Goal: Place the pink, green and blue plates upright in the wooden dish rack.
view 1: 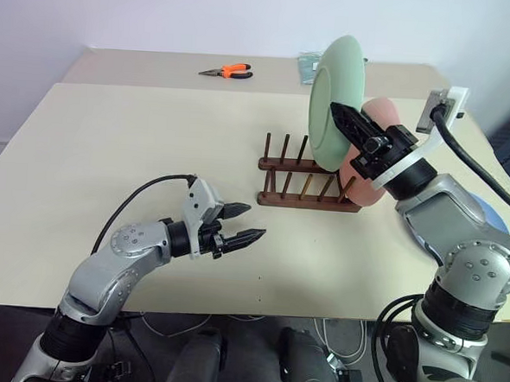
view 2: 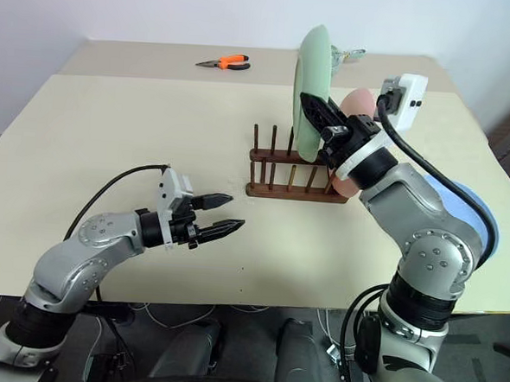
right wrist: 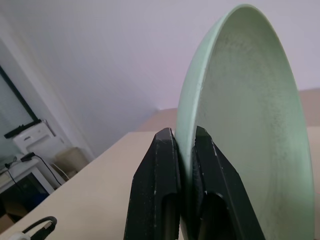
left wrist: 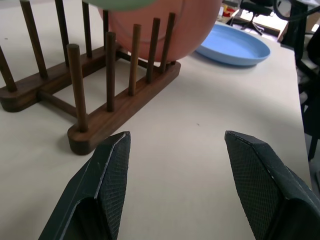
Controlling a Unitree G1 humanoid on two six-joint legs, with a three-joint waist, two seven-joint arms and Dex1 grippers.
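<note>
Fingers of our left gripper (view 1: 246, 224) come first, nearest to us: they stand spread apart with nothing between them, hovering just above the pale worktop (view 1: 110, 147) and pointing past the wooden dish rack (view 1: 307, 184), from which they are still clearly apart. In the left wrist view we look between the two dark fingers (left wrist: 105, 180) at bare worktop; the rack stands at the upper left, beyond the left finger, with its rows of upright pegs on two dark base rails.

Taking the rack as our landmark, the pink plate (view 1: 374, 155) stands upright among the pegs at the rack's right end, its lower edge down between them. Just beyond the rack on that same right side, the blue plate (left wrist: 232, 45) lies flat on the worktop, partly hidden in the head views behind our right arm.

Above the rack we hold the green plate (view 1: 337, 92) on edge, nearly vertical, just to the left of the pink plate. Its lower rim hangs near the tops of the pegs; we cannot tell whether it touches them. Our right gripper (view 1: 339, 114) reaches in from the right, and its fingers are pressed onto the plate's rim, one on each face, as the right wrist view shows plainly.

Far behind the rack, near the back edge of the worktop, lie orange-handled pliers (view 1: 228, 70), well apart from everything else.
</note>
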